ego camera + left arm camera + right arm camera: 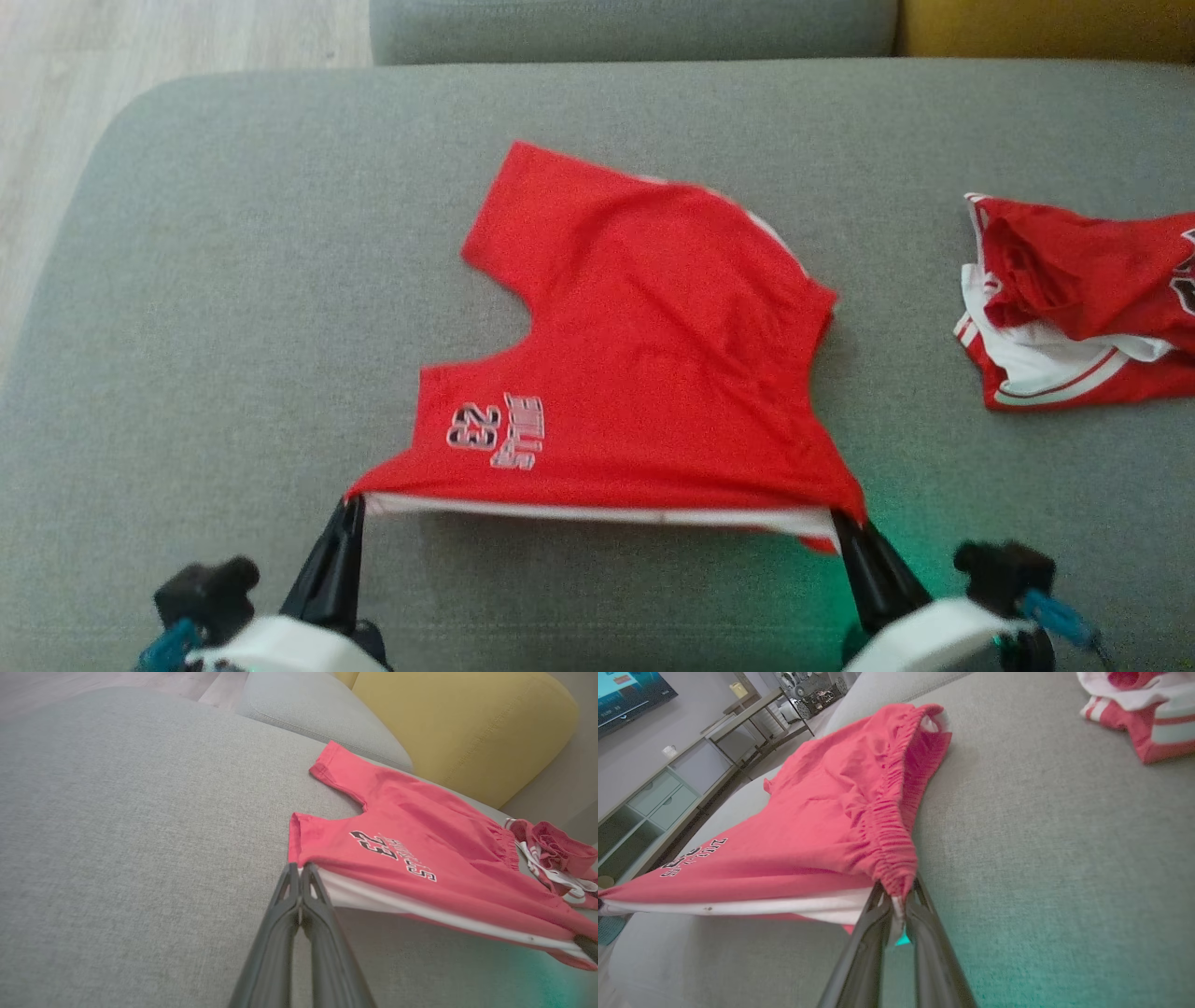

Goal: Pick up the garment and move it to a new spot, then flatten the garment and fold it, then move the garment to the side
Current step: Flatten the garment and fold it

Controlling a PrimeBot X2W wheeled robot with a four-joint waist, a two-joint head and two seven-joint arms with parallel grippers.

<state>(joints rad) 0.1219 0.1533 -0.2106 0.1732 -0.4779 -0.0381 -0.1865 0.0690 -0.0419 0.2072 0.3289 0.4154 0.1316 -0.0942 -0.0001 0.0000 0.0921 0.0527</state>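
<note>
The garment [644, 345] is a pair of red shorts with a white side stripe and a "23" print, spread on the grey sofa seat [233, 308]. My left gripper [353, 504] is shut on its near left corner, at a leg hem [301, 865]. My right gripper [845, 521] is shut on the near right corner, at the elastic waistband [896, 891]. The near edge is lifted and stretched taut between the two grippers, while the far part rests on the cushion.
A second red and white garment [1074, 308] lies crumpled at the seat's right side. A grey cushion [635, 28] and a yellow cushion [1046, 28] stand at the back. The seat's left edge [56, 233] drops to a wooden floor.
</note>
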